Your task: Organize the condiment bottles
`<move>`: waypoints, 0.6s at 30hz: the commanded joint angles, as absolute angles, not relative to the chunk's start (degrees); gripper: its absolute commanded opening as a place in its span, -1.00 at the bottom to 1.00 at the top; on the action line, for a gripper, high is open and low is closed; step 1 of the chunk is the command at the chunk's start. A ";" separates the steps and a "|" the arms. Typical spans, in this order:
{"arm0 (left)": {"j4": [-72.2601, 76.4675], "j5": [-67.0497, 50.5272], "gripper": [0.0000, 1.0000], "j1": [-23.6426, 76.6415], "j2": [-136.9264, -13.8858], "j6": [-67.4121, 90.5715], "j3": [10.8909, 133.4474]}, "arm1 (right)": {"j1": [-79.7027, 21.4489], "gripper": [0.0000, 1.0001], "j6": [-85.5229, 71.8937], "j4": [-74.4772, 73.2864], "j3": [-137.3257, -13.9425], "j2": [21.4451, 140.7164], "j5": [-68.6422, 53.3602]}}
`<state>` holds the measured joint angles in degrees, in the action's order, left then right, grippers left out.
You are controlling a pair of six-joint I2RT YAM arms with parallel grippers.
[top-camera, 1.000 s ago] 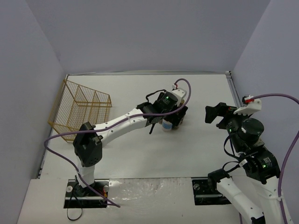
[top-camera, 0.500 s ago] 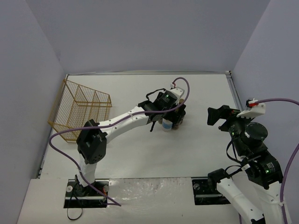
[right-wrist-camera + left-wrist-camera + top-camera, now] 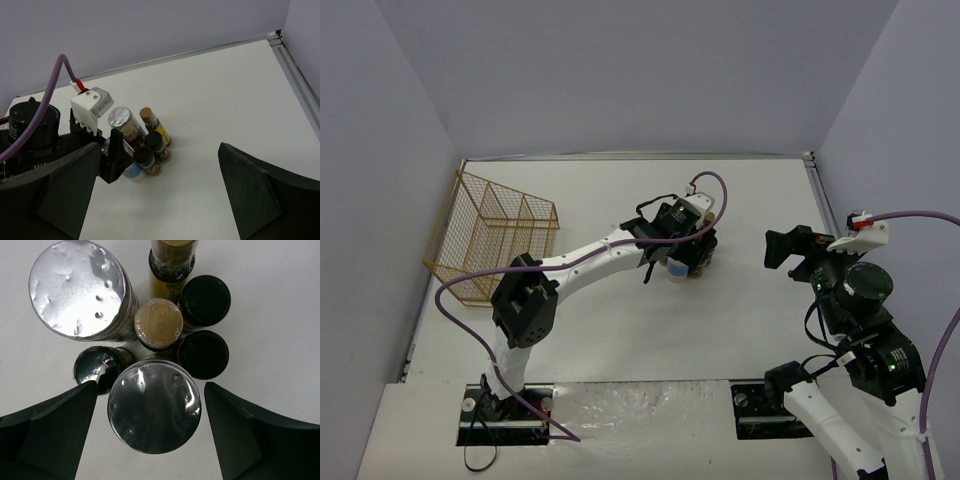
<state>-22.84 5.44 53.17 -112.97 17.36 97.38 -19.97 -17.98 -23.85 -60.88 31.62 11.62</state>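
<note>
1. The left gripper (image 3: 150, 390) hangs over the cluster of condiment bottles (image 3: 142, 145), pointing down at their caps. Its jaws are apart.
2. A wide silver-capped bottle (image 3: 154, 407) stands upright between the two fingers (image 3: 50, 435). A thin strip of table (image 3: 770, 190) shows on each side of its cap, so neither finger appears to touch it.
3. Just past the fingertip at the left of the wrist view sits a small jar with a crinkled dark cap (image 3: 100, 369), touching the silver-capped bottle.
4. Further ahead on that same side stands the second silver-capped bottle (image 3: 80, 290), its foil top dimpled.
5. Straight ahead of the jaws, a tan-capped bottle (image 3: 159, 322) stands against the gripped-side bottle's far edge. Beyond it is a slim yellow-filled bottle (image 3: 172, 260).
6. Ahead and toward the other finger, two black-capped jars (image 3: 204, 300) stand one behind the other, packed against the tan-capped bottle.
7. All seven stand upright and bunched together, on the table beneath the left gripper.
8. The right gripper (image 3: 772, 250) is held above the table with its jaws spread wide and nothing between them.
9. The cluster lies well ahead of the right gripper, left of its centre line.
10. A gold wire rack (image 3: 490, 235) stands well away from both grippers, at the table's far left side beyond the left arm.
</note>
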 commanded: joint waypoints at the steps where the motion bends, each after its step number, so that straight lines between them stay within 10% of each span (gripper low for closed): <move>1: -21.53 6.50 0.63 53.17 -110.88 17.77 100.18 | -20.39 1.00 -17.75 -20.37 -60.65 31.53 12.48; 18: -27.58 6.81 -0.76 54.05 -102.26 19.50 99.23 | -20.39 1.00 -18.92 -20.39 -59.58 30.05 11.60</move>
<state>-26.98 5.93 53.63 -111.56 18.15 97.27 -19.97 -18.18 -23.86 -59.80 29.95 11.59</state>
